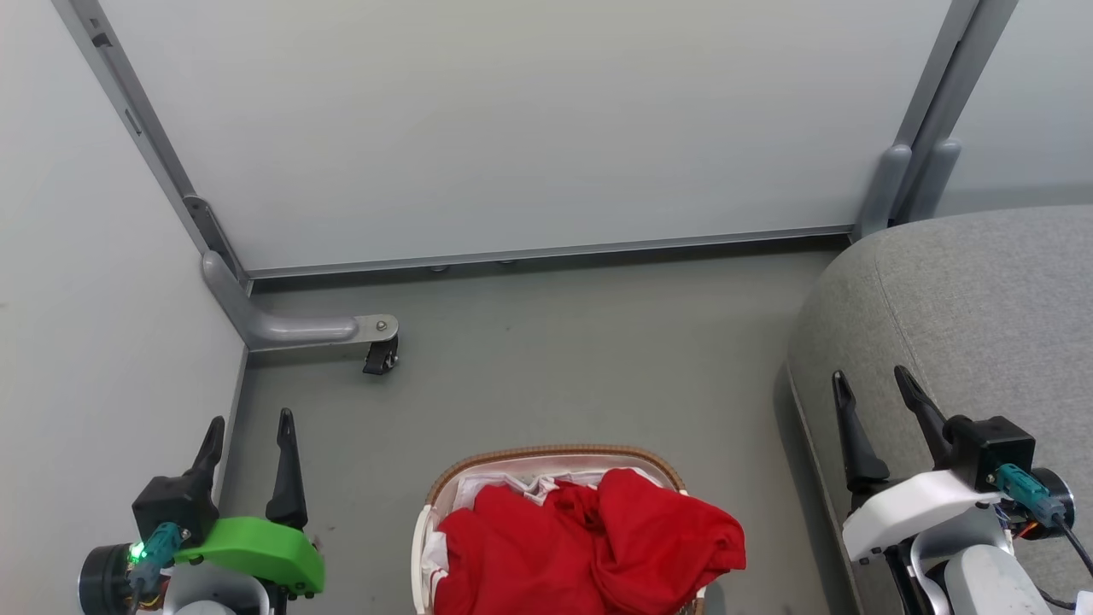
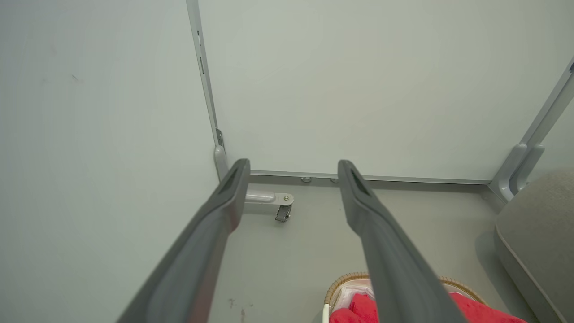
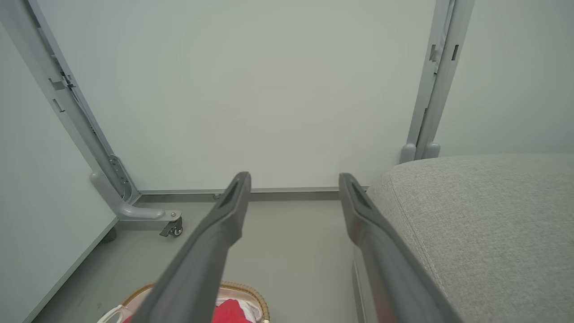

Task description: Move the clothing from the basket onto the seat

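1. Inside the small oval white slatted basket point(image 1: 555, 451), soft bright red clothing point(image 1: 589, 547) is lying heaped.
2. Left gripper point(image 1: 251, 418) and right gripper point(image 1: 870, 373) are hanging open, empty; a deep pinch risks snagging the white liner point(image 1: 478, 491).
3. Trailing fabric could be missing the large grey upholstered seat point(image 1: 965, 316).

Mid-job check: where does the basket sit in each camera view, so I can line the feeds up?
Head view: basket at bottom centre, red clothing heaped inside.
Left wrist view: basket at bottom edge, right of centre.
Right wrist view: basket at bottom edge, left of centre.
Shared landmark: caster wheel, up-left of the basket in all three.
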Controlling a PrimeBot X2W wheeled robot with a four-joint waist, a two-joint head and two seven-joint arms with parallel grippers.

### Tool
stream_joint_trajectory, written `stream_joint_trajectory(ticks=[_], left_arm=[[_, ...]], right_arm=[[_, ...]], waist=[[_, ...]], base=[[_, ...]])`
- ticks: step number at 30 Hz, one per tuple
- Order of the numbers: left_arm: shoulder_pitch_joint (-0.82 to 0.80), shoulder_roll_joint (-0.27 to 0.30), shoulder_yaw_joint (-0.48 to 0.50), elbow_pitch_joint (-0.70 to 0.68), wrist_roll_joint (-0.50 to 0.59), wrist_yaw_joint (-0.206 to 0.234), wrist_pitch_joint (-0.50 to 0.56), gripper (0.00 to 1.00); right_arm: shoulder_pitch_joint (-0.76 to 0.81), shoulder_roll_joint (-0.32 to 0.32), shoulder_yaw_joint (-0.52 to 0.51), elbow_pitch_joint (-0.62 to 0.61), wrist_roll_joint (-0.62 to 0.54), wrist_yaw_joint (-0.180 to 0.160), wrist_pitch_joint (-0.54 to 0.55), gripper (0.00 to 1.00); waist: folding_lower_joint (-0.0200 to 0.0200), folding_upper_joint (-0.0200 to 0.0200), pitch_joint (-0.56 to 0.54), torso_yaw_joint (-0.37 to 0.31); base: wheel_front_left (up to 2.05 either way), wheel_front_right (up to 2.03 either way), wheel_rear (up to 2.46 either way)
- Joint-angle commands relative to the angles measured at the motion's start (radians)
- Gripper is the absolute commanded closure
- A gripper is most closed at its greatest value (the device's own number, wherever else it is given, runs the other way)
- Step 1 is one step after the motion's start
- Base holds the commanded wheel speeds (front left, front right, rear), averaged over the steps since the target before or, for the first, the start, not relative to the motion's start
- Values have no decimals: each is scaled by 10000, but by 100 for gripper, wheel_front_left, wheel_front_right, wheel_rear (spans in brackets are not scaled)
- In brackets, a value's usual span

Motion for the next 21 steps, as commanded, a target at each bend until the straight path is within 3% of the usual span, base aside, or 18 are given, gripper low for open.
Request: stream_joint_trajectory(ticks=[1, 13, 21], left_arm=[[38, 7, 47, -3, 257, -41, -102, 0], [-61, -150, 51, 158, 1085, -232, -329, 0], [-437, -192, -109, 109, 1638, -376, -452, 0]], right_arm=[[52, -16, -31, -86, -271, 0, -117, 0], [-187, 21, 67, -158, -1259, 0, -334, 0], [-702, 49, 217, -415, -1765, -1, -473, 0]], waist=[[0, 0, -14, -9], [0, 0, 226, -144], [0, 0, 1066, -457]], base=[[0, 0, 0], [0, 0, 0], [0, 0, 0]])
